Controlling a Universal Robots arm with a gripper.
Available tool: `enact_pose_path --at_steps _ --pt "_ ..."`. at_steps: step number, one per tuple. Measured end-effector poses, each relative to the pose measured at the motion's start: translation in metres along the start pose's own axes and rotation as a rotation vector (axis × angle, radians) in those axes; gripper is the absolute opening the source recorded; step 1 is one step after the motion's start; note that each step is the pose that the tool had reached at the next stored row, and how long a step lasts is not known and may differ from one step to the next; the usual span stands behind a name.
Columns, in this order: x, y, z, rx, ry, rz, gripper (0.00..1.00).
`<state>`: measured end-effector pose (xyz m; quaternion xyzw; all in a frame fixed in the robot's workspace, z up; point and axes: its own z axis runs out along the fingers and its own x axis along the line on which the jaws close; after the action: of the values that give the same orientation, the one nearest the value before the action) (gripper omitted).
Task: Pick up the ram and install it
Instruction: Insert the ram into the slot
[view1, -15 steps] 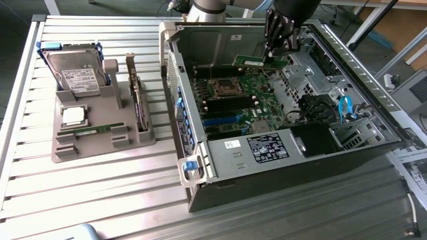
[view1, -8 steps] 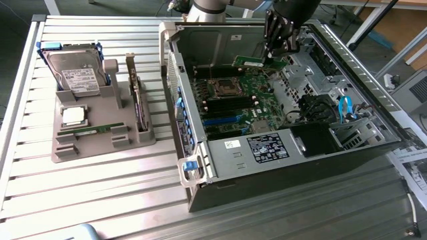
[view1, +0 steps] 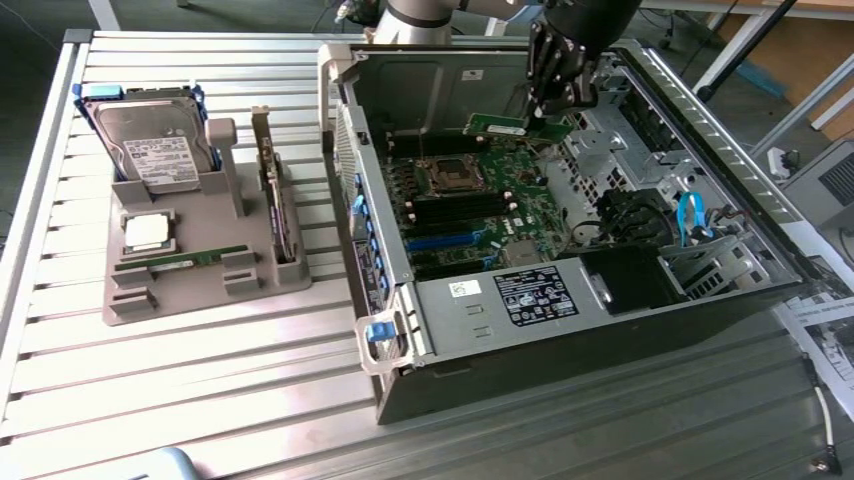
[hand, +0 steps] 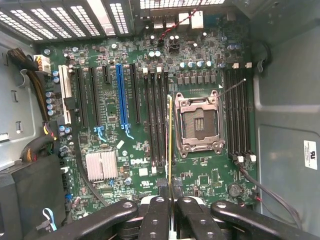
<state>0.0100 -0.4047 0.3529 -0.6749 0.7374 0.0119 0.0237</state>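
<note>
On the slatted metal worktop (view1: 200, 400) I see the open computer case (view1: 534, 345) lying on its side, its motherboard (hand: 125, 150) exposed. At the exterior view's left sits a grey parts tray (view1: 200, 290) carrying a hard drive (view1: 154, 140). My arm's hand (view1: 550, 110) hangs inside the case, pinched narrow on the ram (view1: 502, 127). Through the wrist camera the stick stands edge-on over the board, between the long black slots (hand: 155, 120) and the empty processor socket (hand: 200, 122). Whether it touches a slot, I cannot tell.
</note>
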Motion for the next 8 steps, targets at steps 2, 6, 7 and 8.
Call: enact_pose_path --at_steps 2,6,7,8 --pt "0.0000 0.0001 0.0006 0.0000 0.0000 0.000 0.13" --pt "0.0001 0.0002 0.0016 0.0000 0.0000 0.000 0.13" --pt "0.0001 0.0003 0.0020 0.0000 0.0000 0.000 0.13" --pt "0.0001 0.0003 0.0022 0.0000 0.0000 0.000 0.13"
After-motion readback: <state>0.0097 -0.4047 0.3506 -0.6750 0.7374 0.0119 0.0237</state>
